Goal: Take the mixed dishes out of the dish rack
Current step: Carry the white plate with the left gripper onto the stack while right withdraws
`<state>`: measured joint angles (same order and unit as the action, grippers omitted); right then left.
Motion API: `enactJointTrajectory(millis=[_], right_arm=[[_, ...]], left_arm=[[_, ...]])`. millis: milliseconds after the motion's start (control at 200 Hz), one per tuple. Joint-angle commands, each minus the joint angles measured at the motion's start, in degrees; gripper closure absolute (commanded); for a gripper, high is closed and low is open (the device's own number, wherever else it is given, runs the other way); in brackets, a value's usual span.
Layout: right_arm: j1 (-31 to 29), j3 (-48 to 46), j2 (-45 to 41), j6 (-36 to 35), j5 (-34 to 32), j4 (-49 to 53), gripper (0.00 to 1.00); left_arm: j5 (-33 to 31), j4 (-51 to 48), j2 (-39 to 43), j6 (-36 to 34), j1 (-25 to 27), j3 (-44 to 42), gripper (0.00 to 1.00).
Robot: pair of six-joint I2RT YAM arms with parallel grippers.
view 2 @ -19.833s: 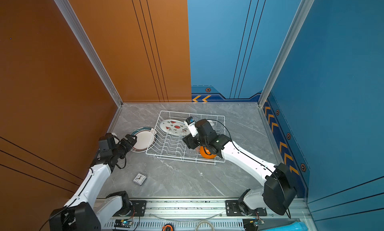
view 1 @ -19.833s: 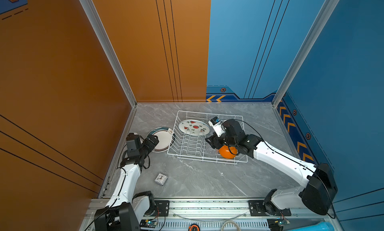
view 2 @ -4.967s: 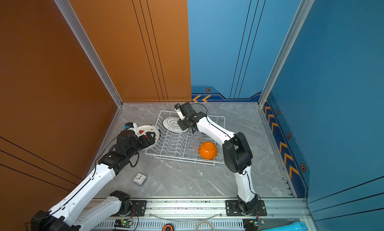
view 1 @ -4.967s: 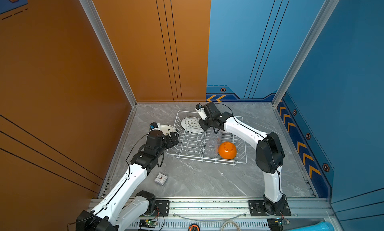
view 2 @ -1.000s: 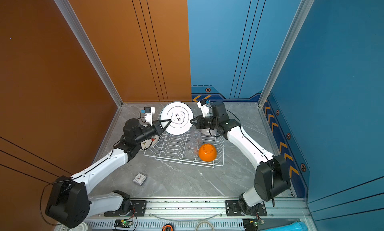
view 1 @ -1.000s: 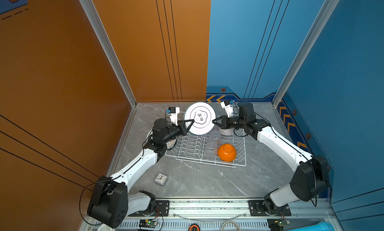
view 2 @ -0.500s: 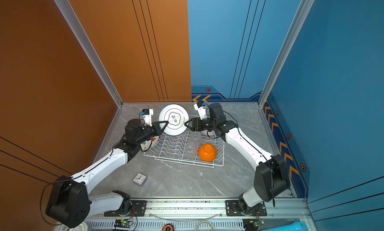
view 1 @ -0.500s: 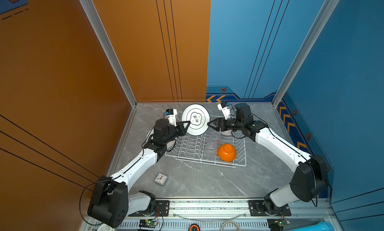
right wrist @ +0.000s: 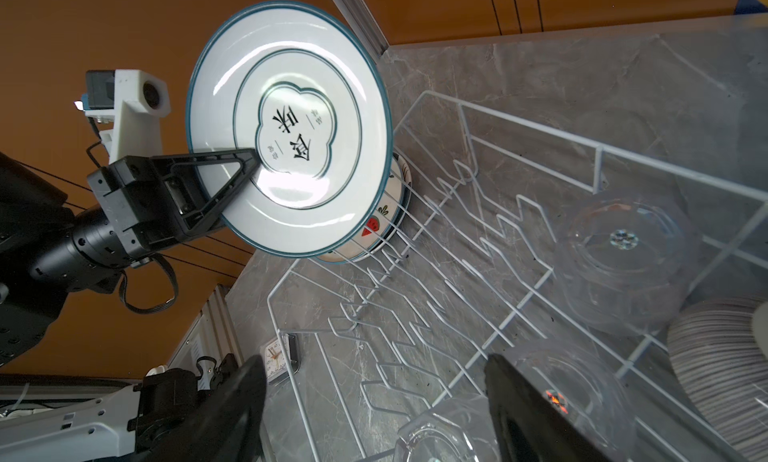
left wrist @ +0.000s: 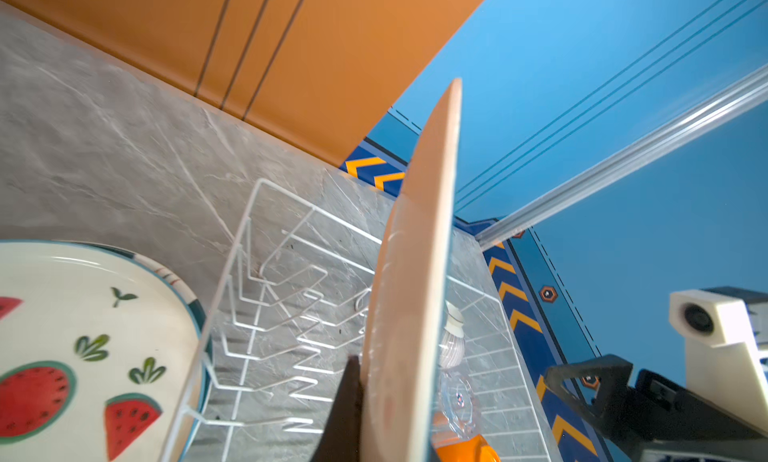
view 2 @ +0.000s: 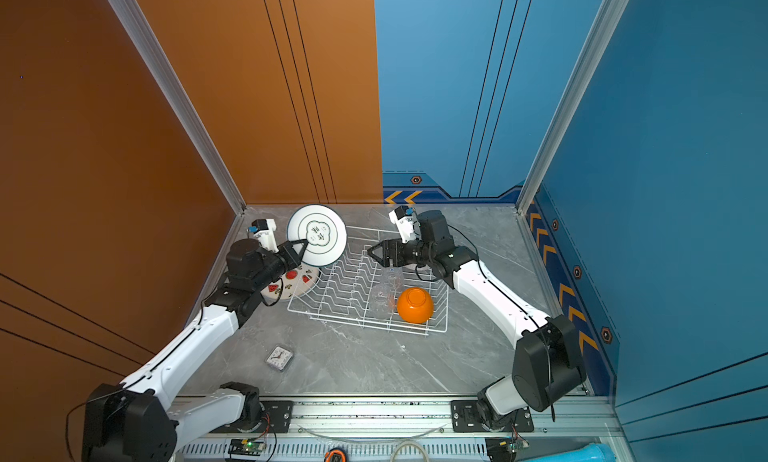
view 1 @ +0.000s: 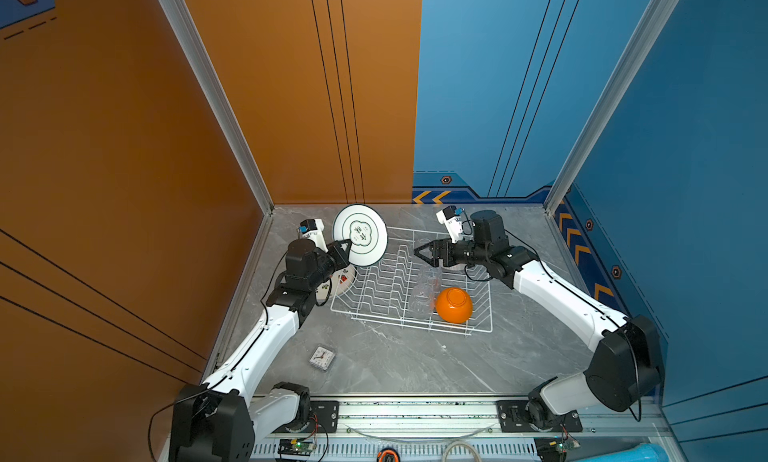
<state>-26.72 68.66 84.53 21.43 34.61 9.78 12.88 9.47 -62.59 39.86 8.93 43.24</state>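
where the clock (view 1: 322, 358) lay nearest us, we saw the orange bowl (view 1: 454, 305) in the dish rack (view 1: 482, 327), at its near right corner, clear tumblers (view 1: 424, 291) just beside it. further back the right gripper (view 1: 417, 252) hung over the rack, jaws wide and empty — the left gripper (view 1: 348, 243) clamped a white plate (view 1: 368, 227) on edge above the far left corner.

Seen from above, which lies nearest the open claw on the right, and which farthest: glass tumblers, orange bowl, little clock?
1. The glass tumblers, in the dish rack, just by the right gripper.
2. The orange bowl, in the rack's front right corner.
3. The clock, on the table, front left.
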Motion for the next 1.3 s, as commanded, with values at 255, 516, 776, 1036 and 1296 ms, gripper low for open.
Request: enactJointTrajectory(millis=[255, 516, 776, 1036, 1296], right_arm=[[1.5, -6.9, -7.3, -0.6, -6.1, -1.7, 0.10], [3.0, -10.1, -9.9, -0.7, -8.0, -1.7, 0.08], [3.2, -11.8, -11.3, -0.3, -9.1, -1.7, 0.09], [3.7, -13.9, -13.6, -0.4, -9.5, -1.6, 0.09], [4.0, -14.1, -13.5, -0.4, -9.5, -1.6, 0.09]], left_arm=[[-3.8, -10.2, 9.8, 5.3, -11.8, -3.9, 1.00], [-4.9, -12.6, 14.0, 6.4, -18.1, -7.8, 1.00], [-2.5, -13.1, 11.0, 6.9, -23.8, -8.8, 1.00], [0.8, -12.1, 6.1, 7.7, -25.0, -8.8, 1.00], [2.2, -11.8, 3.7, 7.9, -25.0, -9.0, 1.00]])
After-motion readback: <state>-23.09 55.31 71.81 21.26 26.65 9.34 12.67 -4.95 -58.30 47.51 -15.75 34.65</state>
